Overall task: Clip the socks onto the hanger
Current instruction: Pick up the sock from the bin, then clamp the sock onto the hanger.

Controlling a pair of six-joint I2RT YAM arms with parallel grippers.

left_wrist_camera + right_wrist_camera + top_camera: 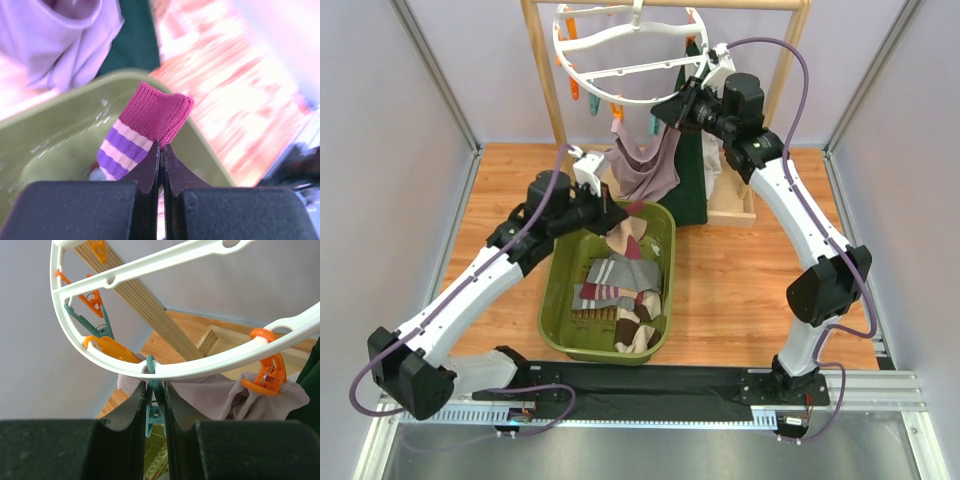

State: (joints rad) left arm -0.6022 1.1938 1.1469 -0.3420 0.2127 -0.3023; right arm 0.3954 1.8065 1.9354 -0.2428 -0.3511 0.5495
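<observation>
My left gripper (611,216) is shut on the cuff of a maroon-pink striped sock (152,114) and holds it over the far end of the olive basket (556,290). My right gripper (155,388) is shut on a teal clip (155,407) that hangs from the near rim of the white ring hanger (210,366). In the top view that gripper (667,108) sits under the ring (620,98). A lilac-grey cloth (650,168) hangs from an orange clip (265,376), and a dark green cloth (690,185) hangs beside it. More socks lie in the basket, among them a grey striped one (610,282).
The wooden rack's posts (544,80) and top rail carry the hanger; its base (735,205) rests on the wooden table behind the basket. Several orange and teal clips (95,302) dangle empty on the ring's left side. Grey walls stand on both sides.
</observation>
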